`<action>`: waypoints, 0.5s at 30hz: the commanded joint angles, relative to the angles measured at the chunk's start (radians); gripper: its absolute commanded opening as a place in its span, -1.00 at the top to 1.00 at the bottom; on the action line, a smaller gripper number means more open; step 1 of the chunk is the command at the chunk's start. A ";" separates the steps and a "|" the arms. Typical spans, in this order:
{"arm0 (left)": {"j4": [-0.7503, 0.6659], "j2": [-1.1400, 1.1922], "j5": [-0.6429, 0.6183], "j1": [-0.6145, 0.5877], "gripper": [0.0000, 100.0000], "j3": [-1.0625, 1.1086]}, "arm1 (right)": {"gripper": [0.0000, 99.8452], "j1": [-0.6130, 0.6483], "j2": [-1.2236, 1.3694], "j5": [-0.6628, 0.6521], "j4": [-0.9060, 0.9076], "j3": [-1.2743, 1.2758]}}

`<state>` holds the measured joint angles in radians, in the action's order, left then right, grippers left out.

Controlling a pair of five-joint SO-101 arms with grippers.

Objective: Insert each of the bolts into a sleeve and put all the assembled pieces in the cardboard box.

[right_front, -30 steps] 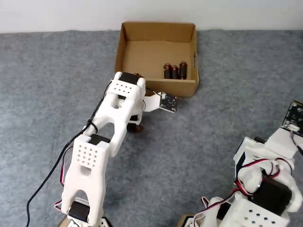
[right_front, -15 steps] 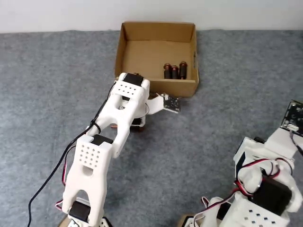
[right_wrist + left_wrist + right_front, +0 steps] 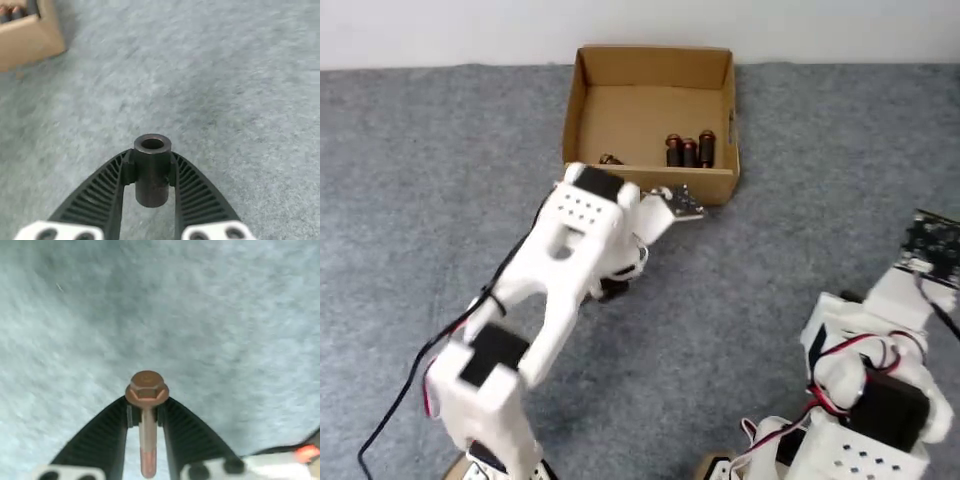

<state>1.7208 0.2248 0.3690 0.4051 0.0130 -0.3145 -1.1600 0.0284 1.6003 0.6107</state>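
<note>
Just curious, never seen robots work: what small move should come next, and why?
Probably bring the left tool and its copper-coloured hex-head bolt toward the dark cylindrical sleeve held in the right tool: both parts are gripped but not yet joined.

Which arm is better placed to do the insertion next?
Left, probably. The left gripper is shut on a bolt, the part that must travel; the right gripper grips a sleeve with its bore open toward the camera, suited to holding steady.

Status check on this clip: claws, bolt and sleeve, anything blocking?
Left claw shut on bolt, gripped below its head. Right claw shut on sleeve. Bolt not yet inserted. Assembled pieces in cardboard box; no obstruction seen.
</note>
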 commanded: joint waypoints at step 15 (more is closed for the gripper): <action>-0.453 -0.664 -0.494 0.052 0.99 0.381 | 0.98 0.282 -0.481 0.115 -0.140 0.318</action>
<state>1.3786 -0.3122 -0.0361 0.4603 0.3767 -0.0568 -1.5359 0.1358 1.5267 0.8792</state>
